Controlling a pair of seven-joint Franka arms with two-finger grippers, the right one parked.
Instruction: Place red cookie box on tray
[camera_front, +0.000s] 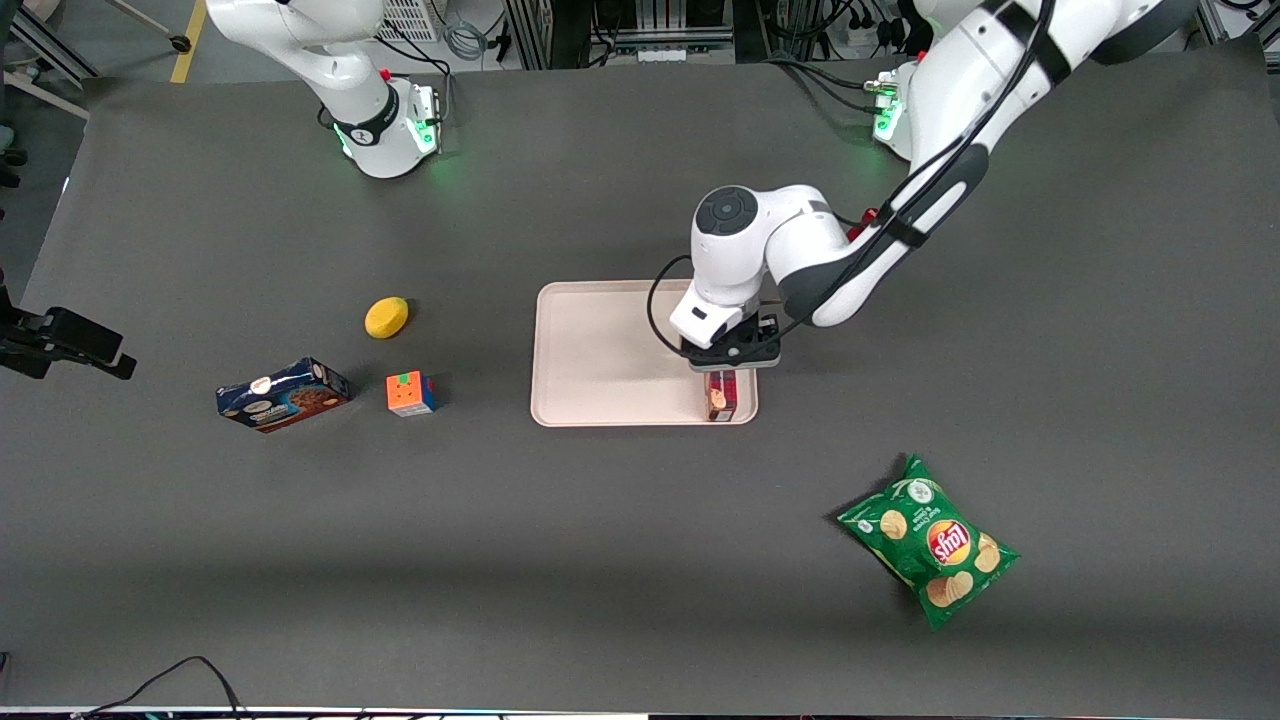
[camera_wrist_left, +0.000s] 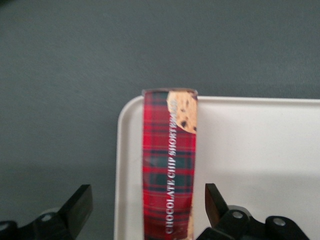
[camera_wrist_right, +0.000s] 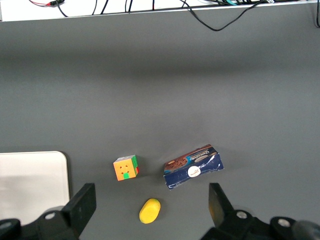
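Red plaid cardboard, the long red cookie box (camera_wrist_left: 169, 165) lies between our gripper (camera_wrist_left: 145, 207) fingers, spread wide, on the pale pink tray (camera_wrist_left: 260, 165) near its rim; we should lift straight up, avoiding nudging it.

Toward parked arm's end: yellow lemon (camera_front: 386, 317), Rubik's cube (camera_front: 411, 393) beside blue cookie box (camera_front: 282, 394); green Lay's chip bag (camera_front: 929, 540) nearer front camera, toward working arm's end.

The red cookie box (camera_wrist_left: 169, 165) looks like printed cardboard with a slight sheen. The tray (camera_wrist_left: 260, 160) is smooth, matt pale plastic. The hand (camera_wrist_left: 149, 207), open above the box, has matt black plastic fingers (camera_wrist_left: 214, 200). The worktop (camera_front: 1000, 400) is matt dark grey.
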